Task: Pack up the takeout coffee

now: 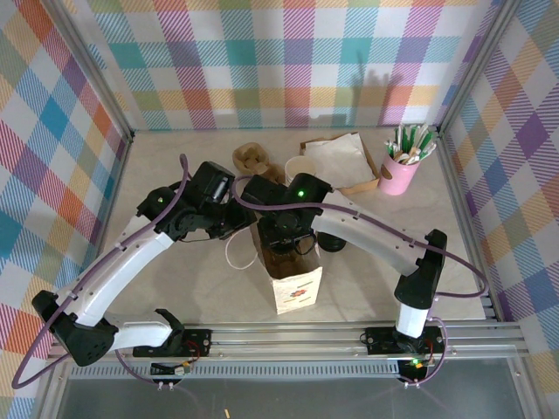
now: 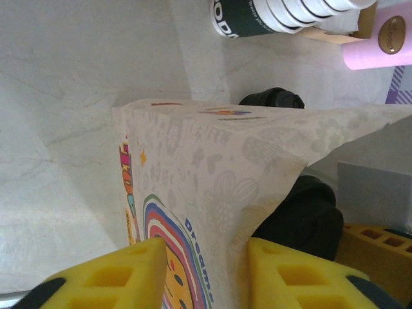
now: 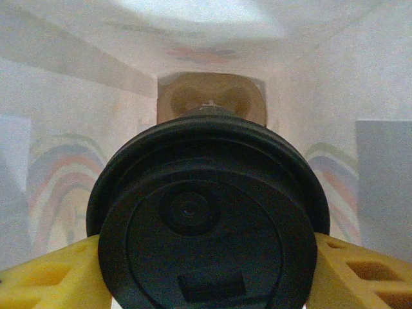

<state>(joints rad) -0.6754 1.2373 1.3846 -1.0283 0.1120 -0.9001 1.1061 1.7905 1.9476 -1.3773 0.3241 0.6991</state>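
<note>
Pastel plaid walls close in a pale surface (image 1: 201, 284). At the left of the overhead frame your left tool (image 2: 205, 257) has its yellow fingers closing around the rim of the paper bag (image 1: 294, 284), which stands at lower centre. Hold that rim taut and outward so the mouth is square. Your right tool (image 3: 206, 273) is down inside the bag, clamped on the takeout coffee (image 3: 206, 212) at its black lid. My read: lower it straight until the base meets the bag's floor, then part the fingers and lift out without snagging paper. Beyond the cup, a brown shape (image 3: 209, 96) is too blurred to name. Just right of the bag sits a squat stack of black lids (image 1: 333, 243). Toward the upper right, a cardboard tray (image 1: 362, 188) holds white napkins (image 1: 336, 155), and a pink cup (image 1: 398, 177) holds green-and-white sticks (image 1: 410, 141).
</note>
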